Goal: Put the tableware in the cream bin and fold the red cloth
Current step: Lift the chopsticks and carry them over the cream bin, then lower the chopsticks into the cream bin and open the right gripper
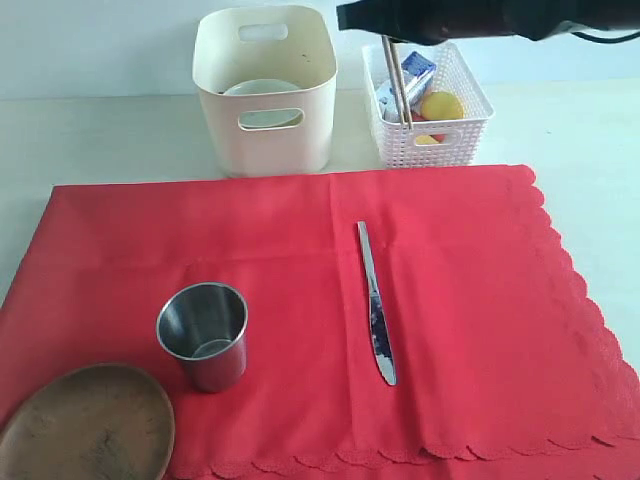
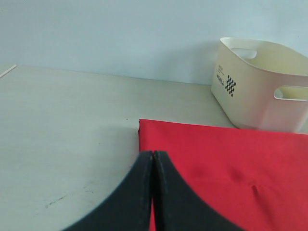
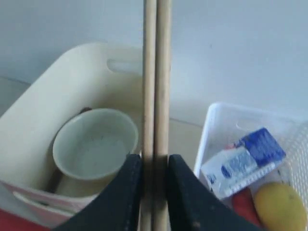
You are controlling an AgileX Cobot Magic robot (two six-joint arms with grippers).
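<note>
R gripper (image 3: 154, 168) clenched on 2 chopsticks (image 3: 156, 72), long axis vertical, hanging tips-down.

Steel cup (image 1: 203, 345), knife (image 1: 373, 300), wooden plate (image 1: 88, 425) on red cloth (image 1: 470, 300)

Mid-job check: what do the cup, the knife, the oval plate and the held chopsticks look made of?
The cup looks like steel: brushed grey, reflections inside. The knife is polished metal; its blade mirrors its surroundings. The oval plate seems wood: matte brown, faint grain. The chopsticks look like pale wood or bamboo, smooth and uncoated.
</note>
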